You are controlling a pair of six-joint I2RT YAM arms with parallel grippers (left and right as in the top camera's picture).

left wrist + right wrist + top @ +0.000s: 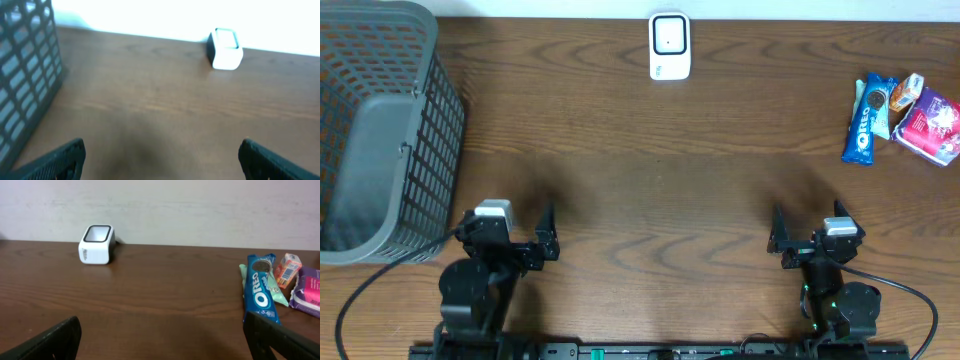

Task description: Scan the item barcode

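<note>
We see the left gripper (pixel 550 233) and right gripper (pixel 776 232) spread wide, scanner (pixel 670 45) far, snack packets (pixel 928 124) right, basket (pixel 442 130) left.

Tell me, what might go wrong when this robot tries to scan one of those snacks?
The Oreo pack lies tight against a mint-green packet, so the open right pincer may nudge the neighbour or catch both at once. No barcode is clear on the Oreo pack's upper face, so it might reach the white scanner facing the wrong way. The pack is also slim and lies flat, so a grip could slip.
</note>
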